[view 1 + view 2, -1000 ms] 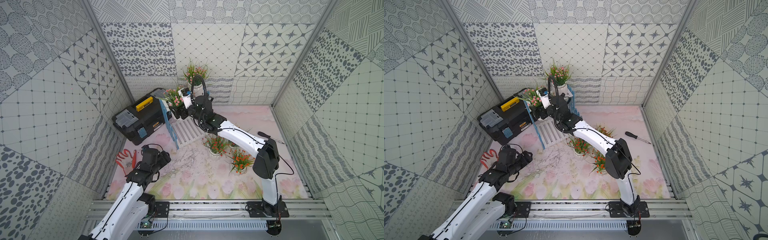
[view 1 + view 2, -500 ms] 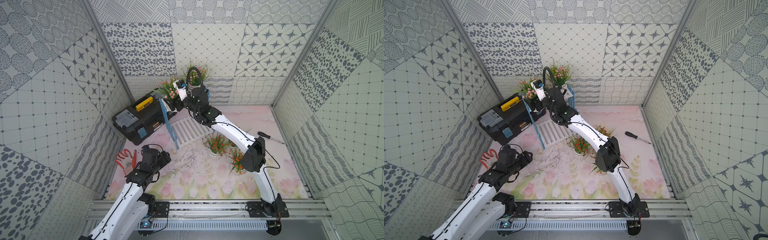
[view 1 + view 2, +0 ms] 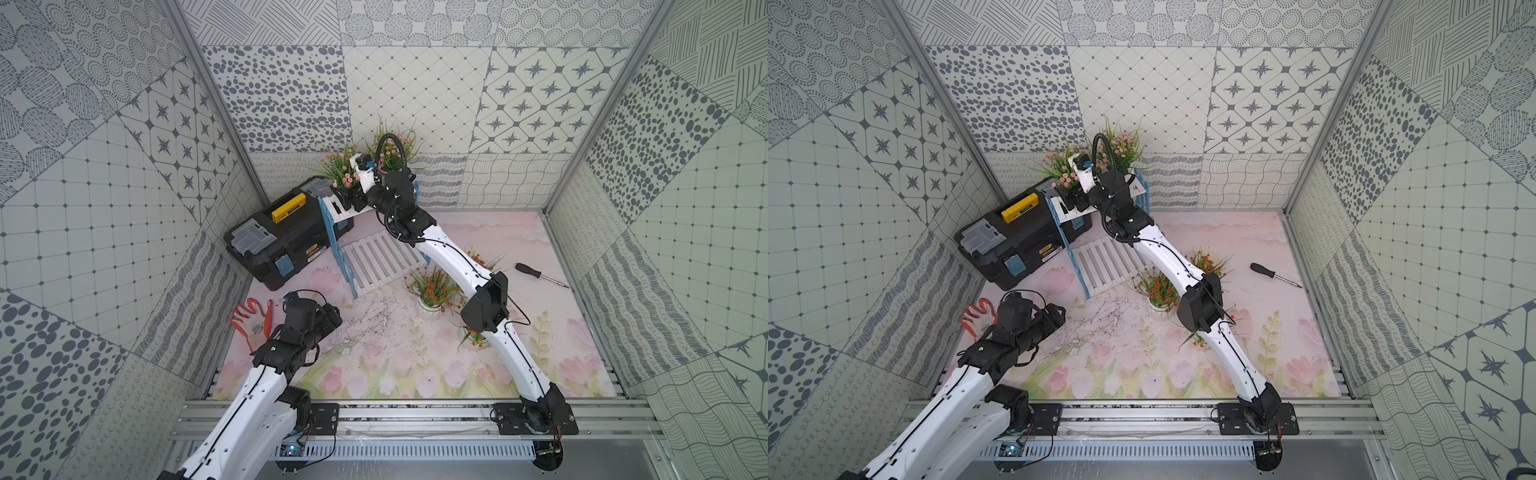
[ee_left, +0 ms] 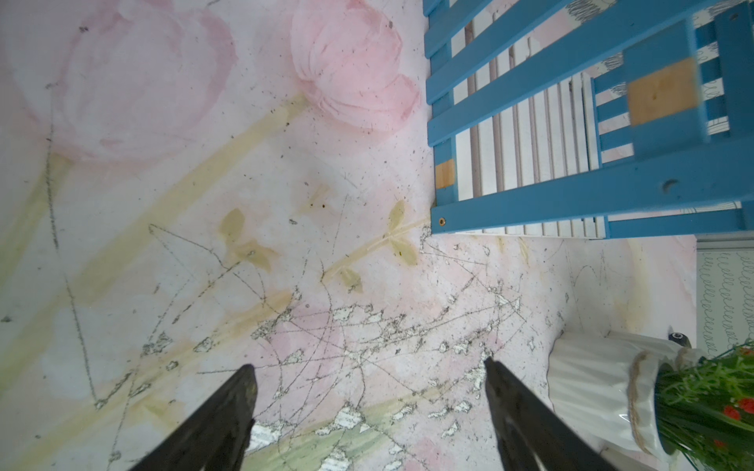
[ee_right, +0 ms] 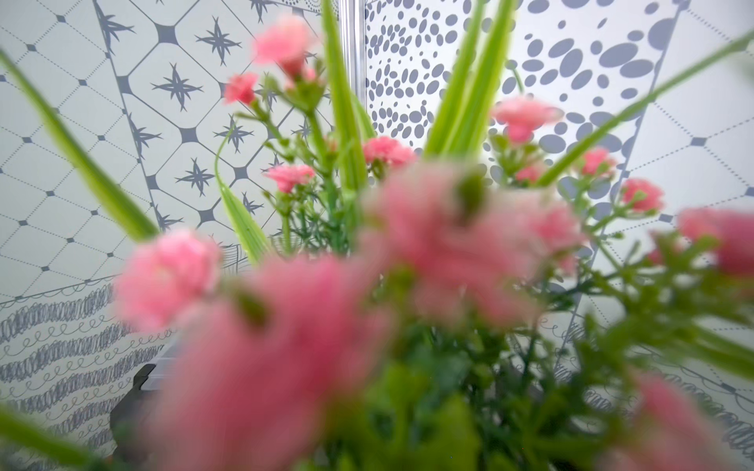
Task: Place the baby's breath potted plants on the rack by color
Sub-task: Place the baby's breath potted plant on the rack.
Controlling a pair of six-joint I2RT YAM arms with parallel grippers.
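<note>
Right fingers point(image 3: 347, 202), clamped on a pink plant point(image 3: 341, 170), have carried it up to the rack point(image 3: 330, 232) top; left fingers point(image 4: 228, 407) sit apart. Pink is nearly done; orange plants point(image 3: 432, 286) wait.

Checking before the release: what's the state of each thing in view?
Left gripper: open, empty, over the mat.
Right gripper: shut on pink plant at the upper shelf of the rack.
Second pink plant: upright on upper shelf.
Orange-red plants: all on the mat.
Lower shelf: bare.
Toolbox: closed.
Screwdriver: lying on mat.
</note>
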